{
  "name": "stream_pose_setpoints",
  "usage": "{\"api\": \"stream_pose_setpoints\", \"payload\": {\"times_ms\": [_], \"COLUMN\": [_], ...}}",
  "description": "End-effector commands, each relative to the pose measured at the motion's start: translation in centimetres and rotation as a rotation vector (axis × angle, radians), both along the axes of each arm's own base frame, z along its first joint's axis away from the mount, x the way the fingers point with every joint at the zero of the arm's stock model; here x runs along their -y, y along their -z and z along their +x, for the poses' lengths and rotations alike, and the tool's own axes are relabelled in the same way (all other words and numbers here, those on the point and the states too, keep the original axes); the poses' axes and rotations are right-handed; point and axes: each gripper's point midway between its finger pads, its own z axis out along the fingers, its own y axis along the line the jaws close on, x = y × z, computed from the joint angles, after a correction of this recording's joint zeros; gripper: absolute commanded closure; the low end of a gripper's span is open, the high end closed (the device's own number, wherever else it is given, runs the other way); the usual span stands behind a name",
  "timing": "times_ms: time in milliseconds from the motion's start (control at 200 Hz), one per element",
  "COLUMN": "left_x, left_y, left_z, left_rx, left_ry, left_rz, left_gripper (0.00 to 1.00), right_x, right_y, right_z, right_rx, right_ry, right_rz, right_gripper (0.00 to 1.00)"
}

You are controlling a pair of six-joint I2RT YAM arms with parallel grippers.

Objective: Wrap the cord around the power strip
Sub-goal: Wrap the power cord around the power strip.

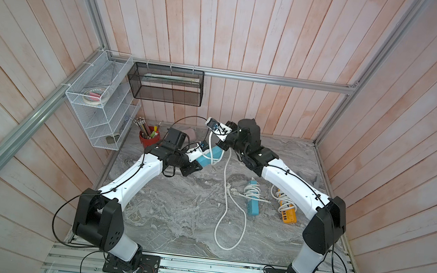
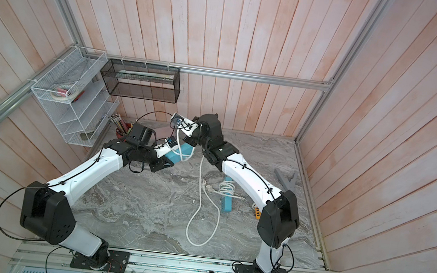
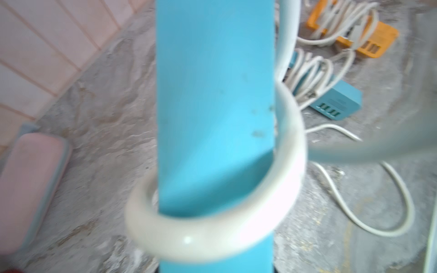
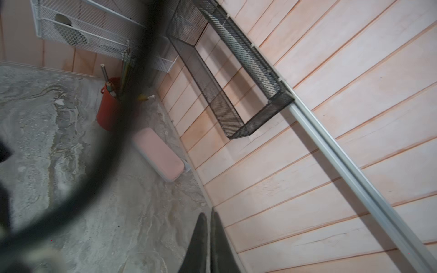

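The blue power strip (image 1: 216, 154) (image 3: 212, 94) is lifted off the table at the back centre, with my left gripper (image 1: 198, 164) shut on its near end. One turn of the white cord (image 3: 212, 241) circles the strip close to the jaws. From there the cord rises to my right gripper (image 1: 220, 143), then hangs down (image 1: 227, 172) to a long loop (image 1: 228, 230) on the table. In the right wrist view the right gripper (image 4: 209, 214) is shut, with only a thin pale sliver between its fingers (image 4: 199, 236). It sits above the strip's far end, aimed to the left.
A second blue strip (image 1: 252, 202) and an orange one (image 1: 287, 212) lie wrapped in cord under the right arm. A red pencil cup (image 1: 148, 138) and pink case (image 4: 158, 153) stand at the back left. A white wire rack (image 1: 101, 104) and black mesh basket (image 1: 166, 84) hang on the walls.
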Motion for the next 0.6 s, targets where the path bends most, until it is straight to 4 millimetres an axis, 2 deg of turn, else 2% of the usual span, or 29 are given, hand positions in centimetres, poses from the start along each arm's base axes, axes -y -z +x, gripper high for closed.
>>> {"api": "stream_pose_setpoints", "payload": {"times_ms": [0,110,225,335,425,500,595], "left_x": [2.0,2.6,3.8,4.2,4.1,3.8,3.3], "left_y": [-1.7,-4.3,-8.0,-11.0,-13.2,-14.5,-16.0], "left_z": [-4.5,-6.1,-8.1,-8.8,-7.7,-6.6,-5.0], "left_rx": [0.002,0.050,0.098,0.154,0.239,0.263,0.280], "left_ry": [0.205,0.277,0.377,0.408,0.361,0.310,0.238], "left_rz": [-0.072,-0.152,-0.290,-0.372,-0.442,-0.496,-0.518], "left_gripper": [1.00,1.00,1.00,1.00,1.00,1.00,1.00], "right_x": [-0.4,-0.5,-1.4,-2.3,-3.0,-3.0,-2.5], "right_y": [2.0,2.2,2.4,2.9,3.6,4.4,6.6], "right_z": [0.8,1.3,0.6,0.7,1.6,3.1,4.7], "right_rx": [-0.040,-0.095,-0.231,-0.388,-0.457,-0.468,-0.519], "right_ry": [-0.049,-0.114,-0.269,-0.405,-0.428,-0.365,-0.269], "right_rz": [-0.119,-0.115,-0.023,0.134,0.266,0.400,0.522], "right_gripper": [1.00,1.00,1.00,0.82,0.67,0.54,0.41]}}
